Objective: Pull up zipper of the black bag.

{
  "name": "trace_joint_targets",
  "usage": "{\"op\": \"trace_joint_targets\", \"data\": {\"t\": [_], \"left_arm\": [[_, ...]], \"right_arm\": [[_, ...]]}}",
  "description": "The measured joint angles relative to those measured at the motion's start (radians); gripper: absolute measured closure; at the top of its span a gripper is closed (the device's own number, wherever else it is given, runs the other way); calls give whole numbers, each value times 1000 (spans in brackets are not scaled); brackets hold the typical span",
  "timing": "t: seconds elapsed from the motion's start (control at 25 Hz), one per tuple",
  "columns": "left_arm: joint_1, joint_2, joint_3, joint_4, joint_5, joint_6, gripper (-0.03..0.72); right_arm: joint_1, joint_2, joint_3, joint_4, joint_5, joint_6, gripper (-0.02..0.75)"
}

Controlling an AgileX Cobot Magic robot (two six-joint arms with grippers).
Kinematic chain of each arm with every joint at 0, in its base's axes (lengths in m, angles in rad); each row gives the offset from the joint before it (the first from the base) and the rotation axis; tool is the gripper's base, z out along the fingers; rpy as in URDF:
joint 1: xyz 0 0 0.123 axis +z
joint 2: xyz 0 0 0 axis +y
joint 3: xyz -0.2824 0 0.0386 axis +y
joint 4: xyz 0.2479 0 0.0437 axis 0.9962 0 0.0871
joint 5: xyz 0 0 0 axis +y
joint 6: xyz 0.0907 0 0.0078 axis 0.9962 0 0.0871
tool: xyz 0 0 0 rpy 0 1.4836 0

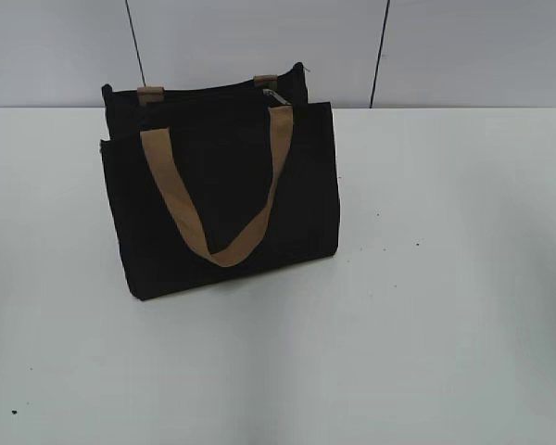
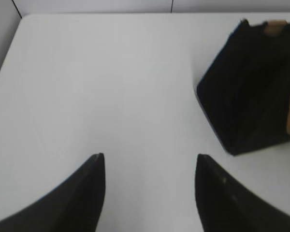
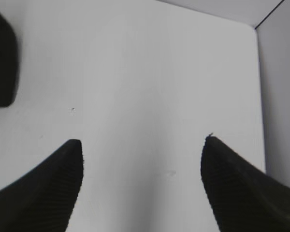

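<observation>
The black bag [image 1: 222,185] stands upright on the white table, left of centre in the exterior view, with a tan webbing handle [image 1: 218,195] hanging over its front pocket panel. A small silvery zipper pull [image 1: 271,84] shows at the top edge near the right end. The bag's end shows at the right of the left wrist view [image 2: 251,92] and a corner at the left of the right wrist view [image 3: 1,63]. My left gripper [image 2: 149,157] is open over bare table left of the bag. My right gripper [image 3: 142,141] is open over bare table right of the bag. Neither gripper shows in the exterior view.
The white table [image 1: 426,306] ends at a pale wall with dark seams behind the bag. The table's far edge and left edge show in the left wrist view [image 2: 9,43], its right edge in the right wrist view [image 3: 259,87].
</observation>
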Motion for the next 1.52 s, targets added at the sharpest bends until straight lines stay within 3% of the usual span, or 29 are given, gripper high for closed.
{"op": "trace_joint_targets", "data": {"t": [0.16, 0.44, 0.84, 1.16, 1.52], "left_arm": [[4, -194, 50, 0, 153, -3, 237], [31, -374, 104, 56, 301, -25, 237], [32, -559, 238, 88, 186, -94, 237], [32, -588, 244, 91, 168, -100, 237], [32, -589, 246, 94, 166, -101, 237]], "right_arm": [[-1, -242, 232, 62, -8, -1, 158], [-1, -523, 437, 125, 60, -1, 159], [-1, -795, 509, 120, 170, 0, 159], [-1, -992, 607, 115, 122, 21, 188], [-1, -1001, 608, 114, 119, 33, 230]]}}
